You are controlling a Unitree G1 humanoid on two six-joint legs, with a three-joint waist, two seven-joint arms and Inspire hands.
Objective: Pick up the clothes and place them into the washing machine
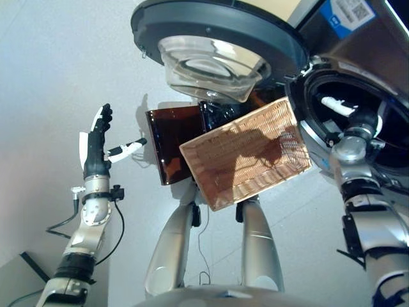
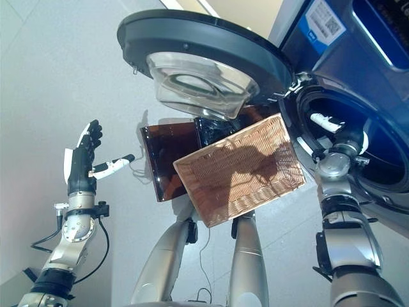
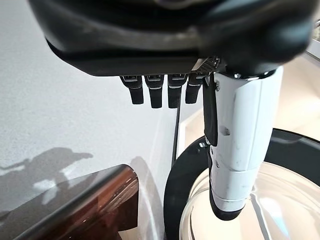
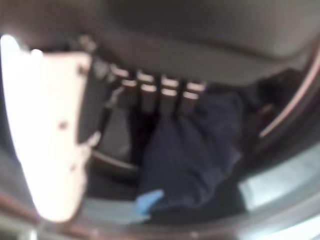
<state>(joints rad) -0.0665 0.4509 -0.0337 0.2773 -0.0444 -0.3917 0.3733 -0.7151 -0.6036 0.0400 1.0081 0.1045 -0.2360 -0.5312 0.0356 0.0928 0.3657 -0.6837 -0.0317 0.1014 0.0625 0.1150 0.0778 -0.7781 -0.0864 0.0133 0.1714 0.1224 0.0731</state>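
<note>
Dark blue clothes (image 4: pixel 190 155) lie inside the washing machine's drum (image 1: pixel 377 134), just past my right hand's fingers (image 4: pixel 160 92). My right hand (image 1: pixel 350 114) reaches through the round opening, its white-covered thumb (image 4: pixel 47 130) standing apart and its fingers straight, holding nothing. The wicker basket (image 1: pixel 246 153) sits tilted on a brown glossy stand (image 1: pixel 165 147) to the left of the machine, and no clothes show in it. My left hand (image 1: pixel 96 144) is raised far to the left of the basket, open and bare.
The machine's round door (image 1: pixel 217 32), with its bulging glass window (image 1: pixel 211 67), swings open above the basket. The left wrist view shows that door glass (image 3: pixel 285 205) and the brown stand (image 3: pixel 85 205). A grey panel corner (image 1: pixel 13 281) lies on the floor at lower left.
</note>
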